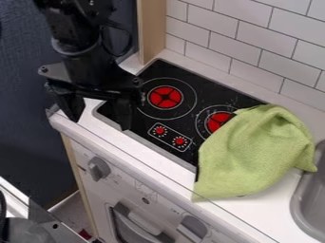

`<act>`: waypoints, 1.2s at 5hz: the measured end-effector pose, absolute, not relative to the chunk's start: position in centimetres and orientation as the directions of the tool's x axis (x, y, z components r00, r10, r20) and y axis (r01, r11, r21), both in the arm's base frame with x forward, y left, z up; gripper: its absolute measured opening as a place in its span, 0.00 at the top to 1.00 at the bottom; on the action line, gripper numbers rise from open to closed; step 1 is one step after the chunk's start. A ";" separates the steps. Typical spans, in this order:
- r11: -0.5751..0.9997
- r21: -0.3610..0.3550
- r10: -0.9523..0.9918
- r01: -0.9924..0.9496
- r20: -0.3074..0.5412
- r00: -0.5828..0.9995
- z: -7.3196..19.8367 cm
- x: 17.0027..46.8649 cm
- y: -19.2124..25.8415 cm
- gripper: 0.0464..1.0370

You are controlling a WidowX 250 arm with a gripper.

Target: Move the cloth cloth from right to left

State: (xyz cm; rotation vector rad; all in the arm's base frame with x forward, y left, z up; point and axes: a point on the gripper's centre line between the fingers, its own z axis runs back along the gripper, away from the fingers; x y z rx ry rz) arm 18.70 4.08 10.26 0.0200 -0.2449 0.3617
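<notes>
My gripper (101,114) hangs at the left over the stove's left corner and the counter's front edge, its two fingers spread wide and holding nothing. A green cloth (254,147) lies crumpled on the right, partly over the stove and partly on the white counter beside the sink. It covers the stove's right corner and part of the right burner (217,121). A wide stretch of stove separates the gripper from the cloth.
The black stove top (147,110) has a left burner (166,97) and two red knobs near its front. A grey sink (311,199) is at the far right. White wall tiles (266,38) and a wooden post (151,28) stand behind.
</notes>
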 end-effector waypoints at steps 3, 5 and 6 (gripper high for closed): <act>0.997 -0.031 0.075 -0.069 0.237 0.969 6.9 25.2 -4.1 0.04; 0.987 -0.061 -0.125 0.149 0.293 0.948 2.9 31.8 -11.6 0.04; 0.979 -0.105 -0.139 0.175 0.280 0.950 0.5 33.5 -13.2 0.04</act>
